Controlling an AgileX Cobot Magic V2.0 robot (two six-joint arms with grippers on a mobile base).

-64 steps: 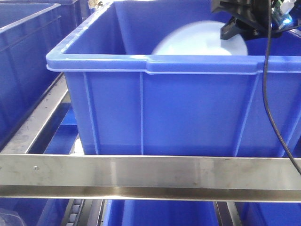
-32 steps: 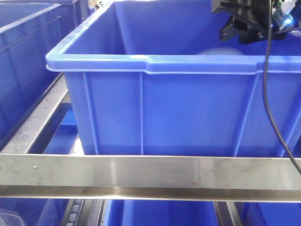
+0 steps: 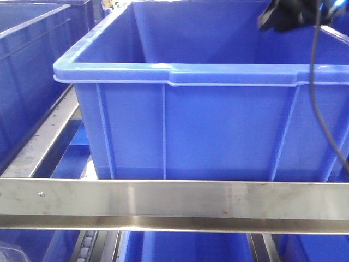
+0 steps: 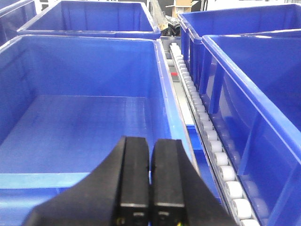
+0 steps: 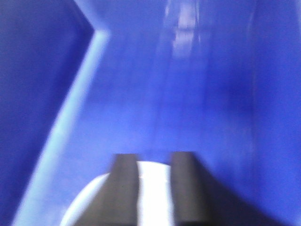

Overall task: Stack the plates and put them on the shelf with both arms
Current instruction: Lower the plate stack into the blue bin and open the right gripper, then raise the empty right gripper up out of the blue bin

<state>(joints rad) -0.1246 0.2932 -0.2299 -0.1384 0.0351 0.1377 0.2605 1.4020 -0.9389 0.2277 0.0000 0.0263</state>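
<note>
One pale plate (image 5: 153, 195) shows in the blurred right wrist view, low in the frame. It lies behind the two dark fingers of my right gripper (image 5: 153, 157), which stand apart with the plate's white filling the gap. The blue crate's floor lies beyond. From the front, the right gripper (image 3: 268, 22) hangs above the crate's back right corner, and the crate wall hides the plate. My left gripper (image 4: 150, 143) is shut and empty over the near rim of another blue crate. The shelf's steel front rail (image 3: 174, 204) crosses the foreground.
A large blue crate (image 3: 180, 131) fills the middle behind the rail, with further blue crates (image 3: 27, 65) to the left. A black cable (image 3: 322, 109) hangs down at right. A track of white rollers (image 4: 211, 146) runs between crates in the left wrist view.
The plate, seen tilted up above the crate rim a second ago, sank below it and out of the front view. The right gripper then rose toward the top edge.
</note>
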